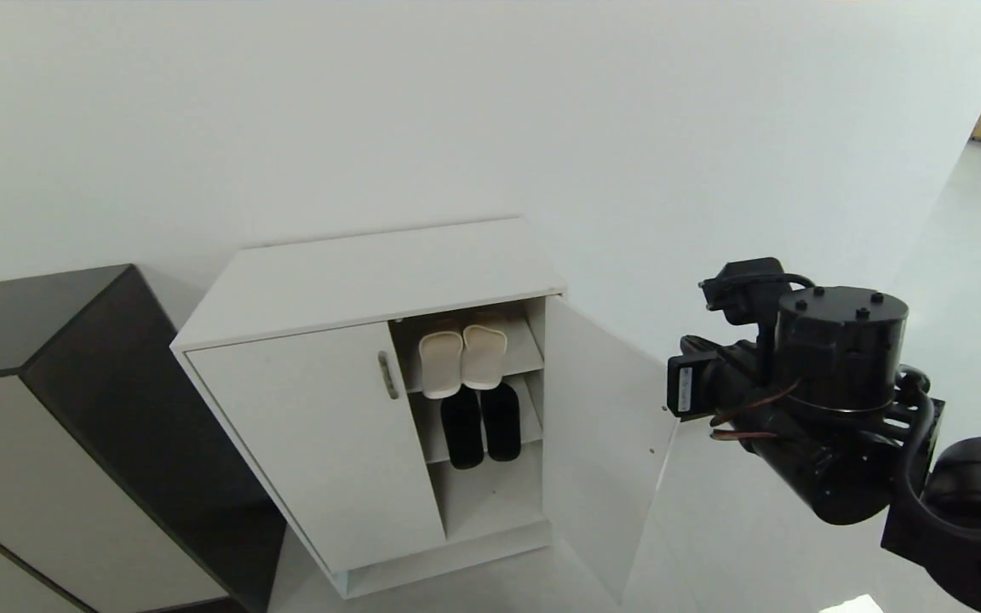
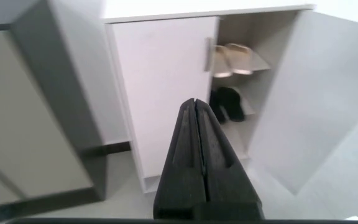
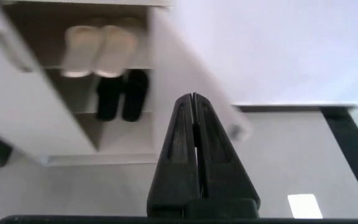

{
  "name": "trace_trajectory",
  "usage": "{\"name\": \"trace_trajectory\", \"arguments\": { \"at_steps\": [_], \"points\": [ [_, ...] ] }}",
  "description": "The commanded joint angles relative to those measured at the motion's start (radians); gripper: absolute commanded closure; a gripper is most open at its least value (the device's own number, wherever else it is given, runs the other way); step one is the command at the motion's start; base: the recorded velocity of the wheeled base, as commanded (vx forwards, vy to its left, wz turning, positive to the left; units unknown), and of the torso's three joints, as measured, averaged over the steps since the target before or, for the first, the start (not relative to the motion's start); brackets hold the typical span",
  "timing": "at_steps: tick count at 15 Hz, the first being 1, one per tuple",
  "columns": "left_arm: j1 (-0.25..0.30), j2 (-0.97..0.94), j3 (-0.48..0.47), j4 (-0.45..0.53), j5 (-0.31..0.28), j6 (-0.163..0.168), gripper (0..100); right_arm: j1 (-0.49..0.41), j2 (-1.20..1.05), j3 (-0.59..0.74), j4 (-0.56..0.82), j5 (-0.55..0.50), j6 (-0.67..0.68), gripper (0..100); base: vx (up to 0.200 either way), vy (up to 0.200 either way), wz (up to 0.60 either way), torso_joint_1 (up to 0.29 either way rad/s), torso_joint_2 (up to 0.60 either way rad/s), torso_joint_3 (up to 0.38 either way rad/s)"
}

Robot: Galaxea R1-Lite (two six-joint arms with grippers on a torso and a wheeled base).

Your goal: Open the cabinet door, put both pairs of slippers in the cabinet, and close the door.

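Two slipper pairs inside — (door open)

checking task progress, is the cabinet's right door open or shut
Open. The right door stands swung out, with cream slippers and black slippers visible inside.

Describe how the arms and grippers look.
The right arm is black, with a bolted cylindrical joint, black hoses, thin reddish wires and a white label. The left gripper and right gripper are black wedges tapering to narrow tips.

Slippers shelved, cabinet door open
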Motion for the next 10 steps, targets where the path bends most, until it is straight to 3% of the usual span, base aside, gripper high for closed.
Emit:
{"name": "trace_trajectory", "arguments": {
  "at_steps": [1, 5, 8, 10],
  "points": [
    [0.0, 0.0, 0.0, -0.001, 0.001, 0.0, 100, -0.056, 0.013, -0.029, 0.003, 0.014, -0.005, 100, 0.0, 0.0, 0.0, 0.0, 0.0, 0.0],
    [0.0, 0.0, 0.0, 0.0, 0.001, 0.0, 100, -0.188, 0.087, -0.151, 0.064, 0.041, 0.003, 100, 0.0, 0.0, 0.0, 0.0, 0.0, 0.0],
    [0.0, 0.0, 0.0, 0.0, 0.001, 0.0, 100, -0.231, 0.184, -0.295, 0.195, 0.118, 0.112, 100, 0.0, 0.0, 0.0, 0.0, 0.0, 0.0],
    [0.0, 0.0, 0.0, -0.001, 0.001, 0.0, 100, -0.266, 0.231, -0.336, 0.201, 0.172, 0.136, 100, 0.0, 0.0, 0.0, 0.0, 0.0, 0.0]
  ]
}}
